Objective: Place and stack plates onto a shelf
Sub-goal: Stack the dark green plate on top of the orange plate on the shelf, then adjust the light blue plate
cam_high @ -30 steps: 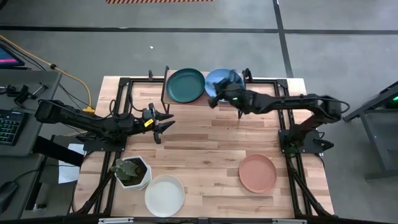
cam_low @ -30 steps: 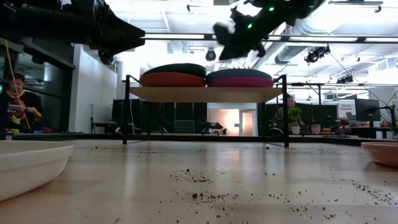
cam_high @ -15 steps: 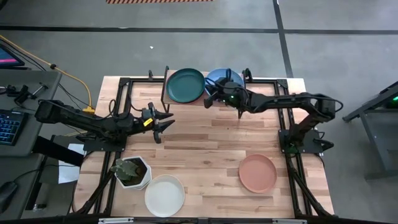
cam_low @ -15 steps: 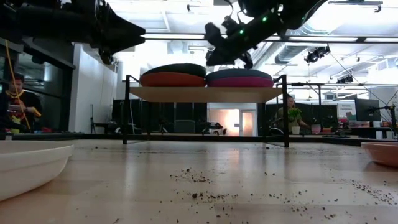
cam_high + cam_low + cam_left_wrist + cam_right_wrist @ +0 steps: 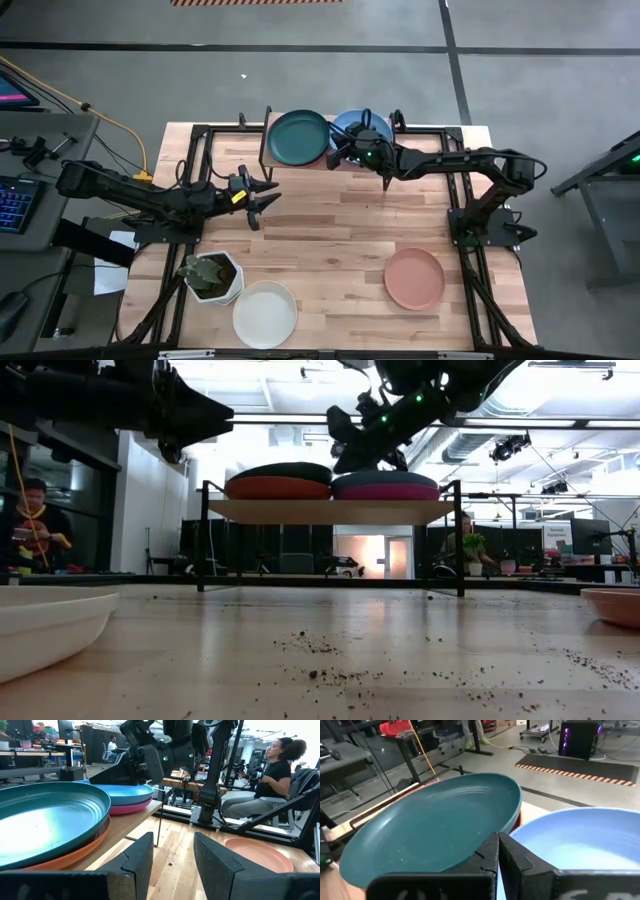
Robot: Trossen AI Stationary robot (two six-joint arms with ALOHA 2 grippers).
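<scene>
The shelf (image 5: 330, 510) stands at the table's far edge. On it the dark teal plate (image 5: 299, 137) lies on the red plate (image 5: 278, 489). Beside them the light blue plate (image 5: 362, 127) lies on the magenta plate (image 5: 385, 492). My right gripper (image 5: 338, 156) is shut and hovers low over the blue plate's left rim (image 5: 540, 827), next to the teal plate (image 5: 435, 827). My left gripper (image 5: 268, 195) is open and empty above the table's left middle, pointing to the table's right. The salmon plate (image 5: 414, 278) and the white plate (image 5: 265, 314) lie on the table near its front. My right gripper comes level from the table's right, its shut fingertips (image 5: 496, 851) over the blue plate's left rim. I cannot tell whether they touch the plate.
A white hexagonal plant pot (image 5: 212, 276) stands at the front left beside the white plate. Soil crumbs (image 5: 330, 675) lie scattered on the tabletop. The table's middle (image 5: 340, 230) is bare wood. People show in the room beyond.
My right gripper has gone toward the table's left across the blue plate and come down a little, ending over the plate's left rim near the teal plate. The plates have stayed in place.
</scene>
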